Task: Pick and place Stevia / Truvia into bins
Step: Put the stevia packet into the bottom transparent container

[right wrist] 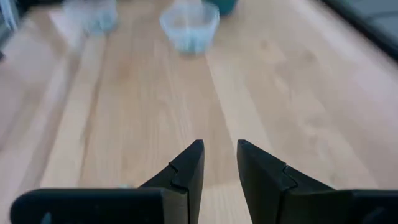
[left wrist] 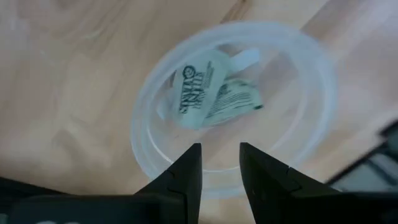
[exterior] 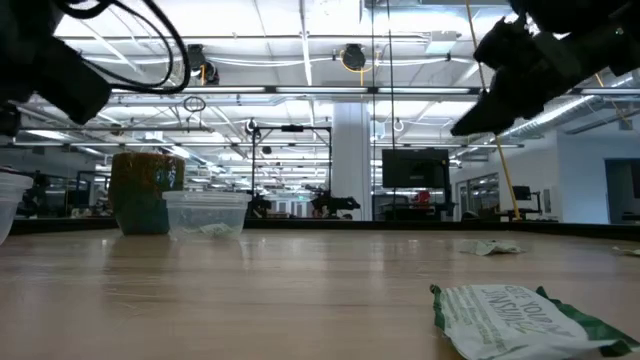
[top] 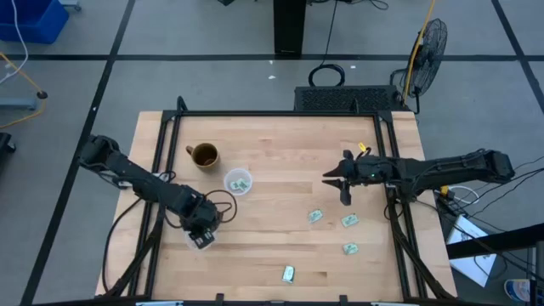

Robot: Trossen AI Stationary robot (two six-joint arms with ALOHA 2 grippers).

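Stevia sachets lie in three groups: four loose ones at lower right of the high view, e.g. one sachet (top: 315, 216), two inside the near cup (left wrist: 233, 112), seen in the left wrist view, and more inside a second cup. Left gripper (left wrist: 219, 163) hangs directly over that cup, fingers slightly parted and empty, apparently for a drop. Right gripper (top: 342, 189), parted and empty, hovers behind the loose sachets. The second cup (top: 239, 181) stands beside the brown mug (top: 204, 155).

1. Sachet (left wrist: 199, 87) in the clear cup (left wrist: 298, 56), frame centre, left wrist view: dark print, looks like "STEVIA", rest too blurred.
2. Sachet (exterior: 525, 320), lower right, low view: print unreadable.
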